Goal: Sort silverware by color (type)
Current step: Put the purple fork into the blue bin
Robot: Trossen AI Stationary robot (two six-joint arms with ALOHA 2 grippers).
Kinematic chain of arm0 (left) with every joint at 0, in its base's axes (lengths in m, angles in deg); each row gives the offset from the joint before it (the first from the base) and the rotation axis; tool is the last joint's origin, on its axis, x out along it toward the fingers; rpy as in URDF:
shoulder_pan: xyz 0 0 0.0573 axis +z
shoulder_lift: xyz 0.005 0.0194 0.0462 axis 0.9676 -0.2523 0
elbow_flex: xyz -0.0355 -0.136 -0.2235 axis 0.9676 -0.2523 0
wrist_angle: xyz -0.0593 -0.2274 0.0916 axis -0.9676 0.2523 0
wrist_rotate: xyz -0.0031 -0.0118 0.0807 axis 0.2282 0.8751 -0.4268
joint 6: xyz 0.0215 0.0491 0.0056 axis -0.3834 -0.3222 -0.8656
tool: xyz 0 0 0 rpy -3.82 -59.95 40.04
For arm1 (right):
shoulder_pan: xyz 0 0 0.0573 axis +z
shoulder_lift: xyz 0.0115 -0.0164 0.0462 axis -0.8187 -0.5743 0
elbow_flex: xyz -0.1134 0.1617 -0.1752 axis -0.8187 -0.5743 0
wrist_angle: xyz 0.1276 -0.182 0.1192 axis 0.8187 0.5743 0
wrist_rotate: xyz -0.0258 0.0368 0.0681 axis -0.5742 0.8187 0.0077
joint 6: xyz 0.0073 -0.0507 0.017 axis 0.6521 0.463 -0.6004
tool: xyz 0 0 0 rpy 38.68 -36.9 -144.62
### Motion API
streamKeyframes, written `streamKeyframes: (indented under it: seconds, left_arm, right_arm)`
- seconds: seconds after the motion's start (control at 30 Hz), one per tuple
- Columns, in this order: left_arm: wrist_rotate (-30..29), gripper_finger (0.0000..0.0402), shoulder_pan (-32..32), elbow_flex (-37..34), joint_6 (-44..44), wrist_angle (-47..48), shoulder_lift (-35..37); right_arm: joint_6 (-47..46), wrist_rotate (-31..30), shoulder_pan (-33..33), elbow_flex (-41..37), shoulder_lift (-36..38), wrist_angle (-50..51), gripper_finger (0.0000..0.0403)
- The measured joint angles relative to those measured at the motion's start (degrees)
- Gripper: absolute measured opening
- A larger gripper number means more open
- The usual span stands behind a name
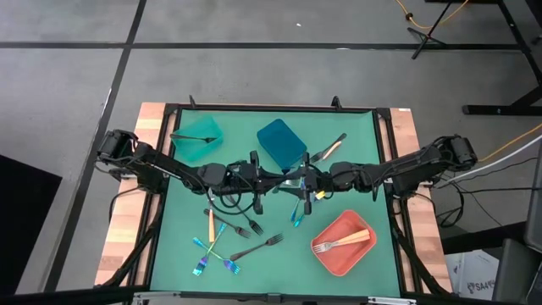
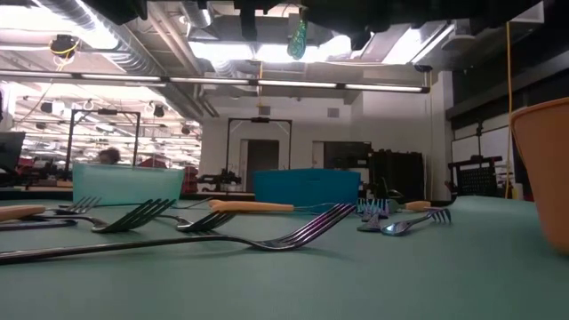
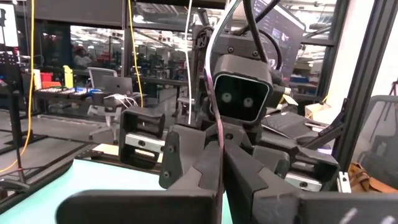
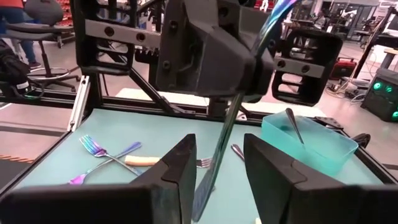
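Overhead, table-level, two facing wrist views — green table [image 1: 356, 152] shared.

An iridescent fork [image 4: 231, 118] stands nearly upright at frame centre, running between the right gripper [image 4: 217, 168] fingers at the bottom up to the left gripper [image 4: 211, 53] filling the upper centre. At lower left, crossed iridescent forks [image 4: 102, 158] lie on the green mat [image 4: 62, 149]. At right, a teal bin [image 4: 308, 142] holds a dark fork [image 4: 293, 123].
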Motion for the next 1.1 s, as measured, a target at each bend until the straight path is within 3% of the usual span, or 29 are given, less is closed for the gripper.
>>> streamKeyframes:
  seconds: [0.2,0.53,1.1]
  left_arm:
    - [0.0,0.0006,0.1,0.0,0.0,0.2,0.0]
    - [-0.1,0.0006,0.1,0.0,-0.2,0.8,0.0]
    - [-0.2,0.0007,0.0,0.0,-0.1,1.6,0.0]
  right_arm:
    - [0.0,0.0,0.0,0.0,0.0,0.0,0.0109]
    - [0.0,0.0,0.0,0.0,0.0,0.0,0.0007]
    - [-1.5,0.1,0.0,0.0,0.0,0.6,0.0002]
